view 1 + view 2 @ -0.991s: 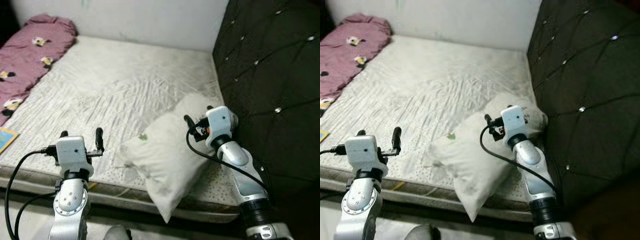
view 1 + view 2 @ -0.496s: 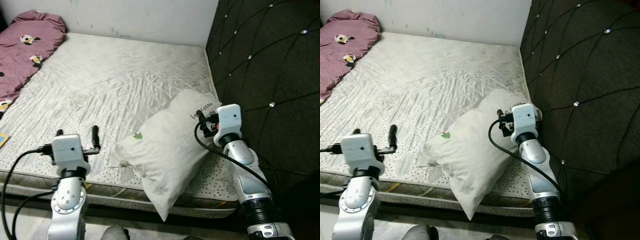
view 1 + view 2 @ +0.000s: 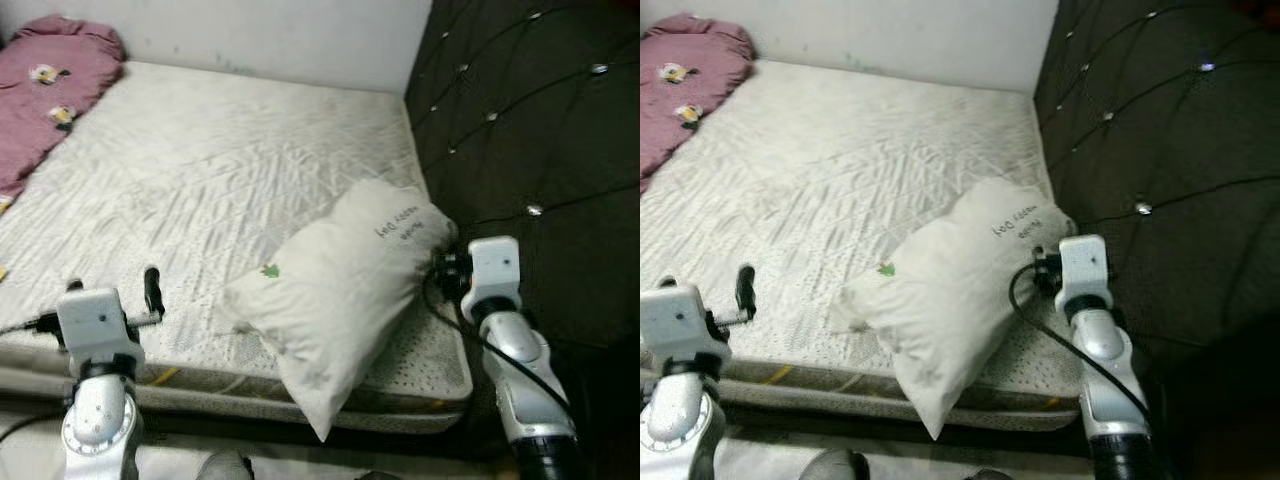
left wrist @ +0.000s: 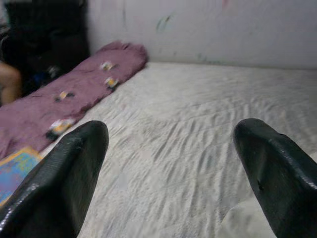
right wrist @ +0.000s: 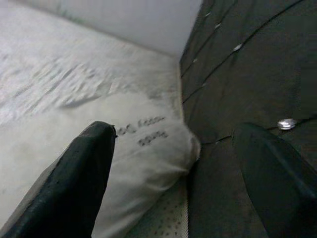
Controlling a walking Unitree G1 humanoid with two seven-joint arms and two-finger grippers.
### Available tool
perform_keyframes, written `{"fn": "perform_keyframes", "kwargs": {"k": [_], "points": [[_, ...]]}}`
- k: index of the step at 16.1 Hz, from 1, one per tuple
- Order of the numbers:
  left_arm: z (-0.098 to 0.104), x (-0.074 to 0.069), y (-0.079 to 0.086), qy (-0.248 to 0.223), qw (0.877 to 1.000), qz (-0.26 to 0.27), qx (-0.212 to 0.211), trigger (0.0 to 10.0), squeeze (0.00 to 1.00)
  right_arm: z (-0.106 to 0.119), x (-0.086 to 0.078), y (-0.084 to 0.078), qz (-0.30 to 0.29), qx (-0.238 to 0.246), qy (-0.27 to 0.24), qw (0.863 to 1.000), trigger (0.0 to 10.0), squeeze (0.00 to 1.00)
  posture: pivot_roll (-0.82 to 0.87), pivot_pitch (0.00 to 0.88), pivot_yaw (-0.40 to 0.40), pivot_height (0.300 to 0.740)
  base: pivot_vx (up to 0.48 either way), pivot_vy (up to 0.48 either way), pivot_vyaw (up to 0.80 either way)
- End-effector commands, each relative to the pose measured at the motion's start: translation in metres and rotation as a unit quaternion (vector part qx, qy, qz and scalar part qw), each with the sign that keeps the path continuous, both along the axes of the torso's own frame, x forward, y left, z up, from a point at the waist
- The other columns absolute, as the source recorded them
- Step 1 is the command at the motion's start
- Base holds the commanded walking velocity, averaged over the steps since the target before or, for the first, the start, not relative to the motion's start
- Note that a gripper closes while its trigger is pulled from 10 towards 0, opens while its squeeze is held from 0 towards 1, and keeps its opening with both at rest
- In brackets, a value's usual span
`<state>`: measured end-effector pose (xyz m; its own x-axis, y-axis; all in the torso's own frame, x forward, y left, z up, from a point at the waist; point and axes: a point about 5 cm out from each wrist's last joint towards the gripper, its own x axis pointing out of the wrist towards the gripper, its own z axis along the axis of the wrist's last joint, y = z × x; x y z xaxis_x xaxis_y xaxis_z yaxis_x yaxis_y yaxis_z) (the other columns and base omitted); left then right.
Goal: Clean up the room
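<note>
Right jaws: standing wide open, gripping nothing, hovering just beside the pillow's upper corner, in the narrow space between the pillow and the headboard.
Right fingers: one black finger is showing against the pillow's cover, the other against the dark headboard.
Right arm: the silver arm is reaching up along the bed's right edge, its black cable looping beside the wrist.
Left jaws: standing wide open and holding nothing, hovering over the near left edge of the mattress, well apart from the pillow.
Left fingers: one black finger is sticking upright beside the white wrist block.
Pillow: white, lying tilted across the near right part of the mattress, its upper corner near the headboard and its lower corner hanging over the bed's front edge; a small green mark and some dark lettering are showing on the cover, too small to read.
Mattress: pale quilted surface, lying bare between the pillow and the blanket.
Headboard: dark tufted panel with shiny studs, standing along the bed's right side.
Blanket: pink with small patterned patches, lying bunched along the far left edge of the bed.
Wall: pale, standing behind the bed.
</note>
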<state>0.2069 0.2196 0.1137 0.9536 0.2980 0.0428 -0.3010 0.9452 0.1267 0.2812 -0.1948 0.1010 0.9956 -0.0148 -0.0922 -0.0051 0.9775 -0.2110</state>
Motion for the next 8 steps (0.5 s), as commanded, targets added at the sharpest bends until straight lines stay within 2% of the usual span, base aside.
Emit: {"fn": "perform_keyframes", "kwargs": {"k": [1,4,8], "points": [[0.008,0.009,-0.001,-0.013,1.000,-0.018,0.002,10.0,0.00,-0.003,-0.001,0.002,-0.004,0.009,0.006,1.000,10.0,0.00,-0.01,0.000,-0.049,0.740,0.000,0.000,-0.68],[0.000,0.005,-0.004,0.007,1.000,-0.026,-0.007,10.0,0.00,-0.002,0.004,0.016,0.009,0.028,-0.002,1.000,10.0,0.00,-0.02,0.000,-0.005,0.740,0.000,0.000,0.00],[-0.009,0.006,-0.014,0.017,0.999,-0.033,-0.024,10.0,0.00,-0.004,0.003,0.016,0.003,0.048,-0.002,0.999,10.0,0.00,-0.02,0.000,0.008,0.740,0.000,0.000,0.00]]}}
